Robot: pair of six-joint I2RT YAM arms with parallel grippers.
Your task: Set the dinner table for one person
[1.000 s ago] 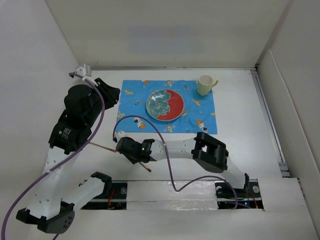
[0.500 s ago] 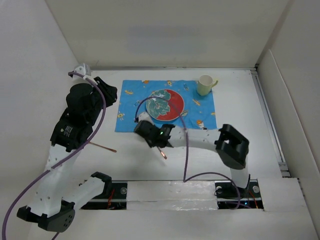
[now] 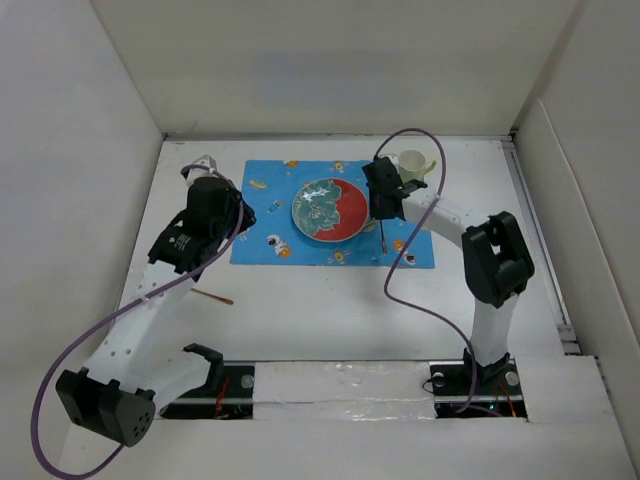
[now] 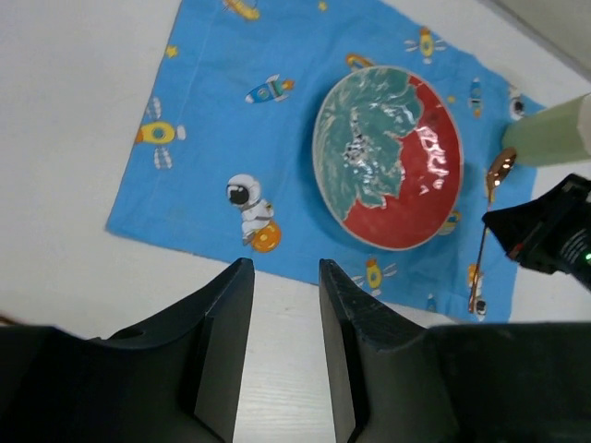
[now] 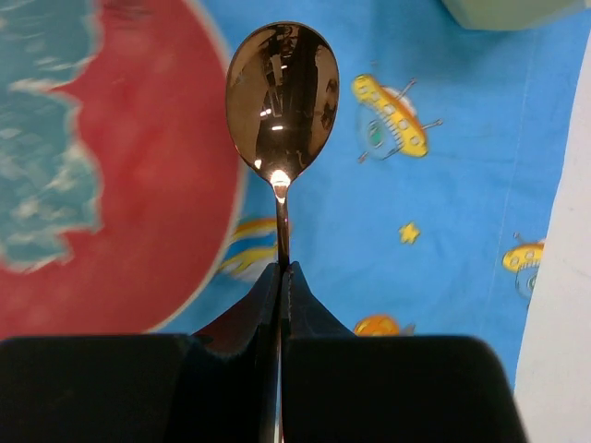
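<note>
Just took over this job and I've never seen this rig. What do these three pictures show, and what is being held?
These are two robot arms, each with a two-finger gripper, bolted at the near edge of a white table. The wide picture comes from a fixed camera above and behind them. The other two come from a camera on each wrist, looking past its own fingers. On the table lies a blue mat with a red and green plate on it and a pale mug at its far right corner. A thin brown stick lies on the bare table left of the mat. The right gripper is shut on a shiny spoon, held beside the plate's right edge. The left gripper is open and holds nothing.
</note>
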